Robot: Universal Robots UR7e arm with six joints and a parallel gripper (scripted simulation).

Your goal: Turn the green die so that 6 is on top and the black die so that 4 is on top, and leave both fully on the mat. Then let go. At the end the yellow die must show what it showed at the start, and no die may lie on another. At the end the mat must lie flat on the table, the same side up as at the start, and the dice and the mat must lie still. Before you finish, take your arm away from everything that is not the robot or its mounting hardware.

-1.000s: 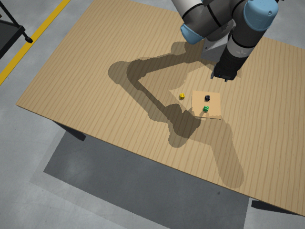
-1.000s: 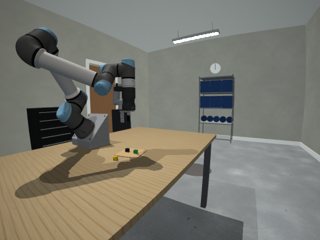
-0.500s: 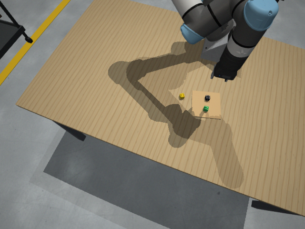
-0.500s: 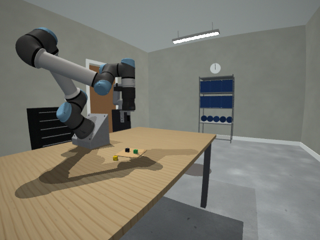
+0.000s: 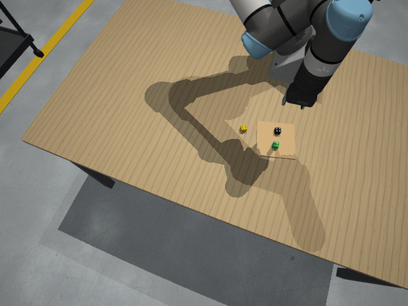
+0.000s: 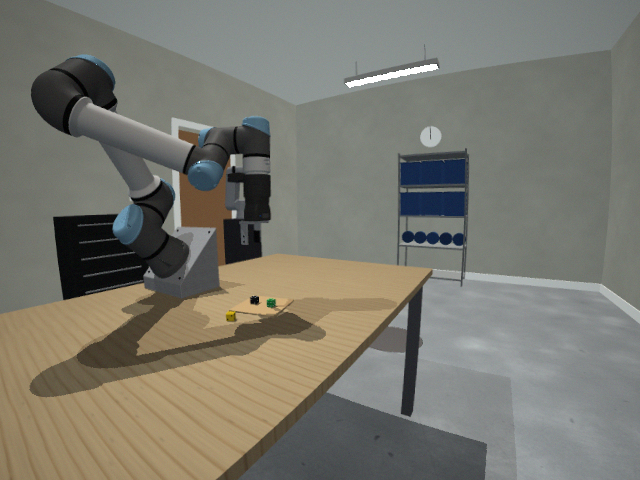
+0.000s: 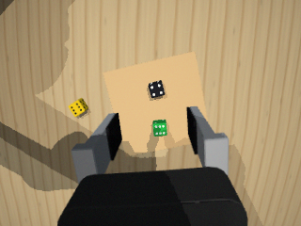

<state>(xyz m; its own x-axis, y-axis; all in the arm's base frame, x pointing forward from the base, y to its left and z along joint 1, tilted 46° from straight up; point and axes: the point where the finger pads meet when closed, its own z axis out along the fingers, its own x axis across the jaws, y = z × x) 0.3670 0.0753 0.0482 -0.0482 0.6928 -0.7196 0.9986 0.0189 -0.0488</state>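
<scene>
your claw (image 5: 293, 106) (image 6: 252, 244) (image 7: 153, 123) stands wide open, empty, above the surface (image 5: 131, 108) (image 6: 170, 392) (image 7: 254, 61). the green die (image 5: 275, 145) (image 6: 270, 302) (image 7: 160, 128) and black die (image 5: 277, 131) (image 6: 254, 299) (image 7: 156, 89) sit on the mat (image 5: 266, 138) (image 6: 248, 308) (image 7: 132, 94); likely light, rigid, perhaps slick, so pinch opposite side faces squarely.

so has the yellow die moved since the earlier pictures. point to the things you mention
No, the yellow die (image 5: 243, 127) (image 6: 230, 316) (image 7: 78, 107) has not visibly moved: in the top view it sits just off the same edge of the mat (image 5: 263, 143) (image 6: 263, 311) (image 7: 132, 94), with the same gap.
</scene>
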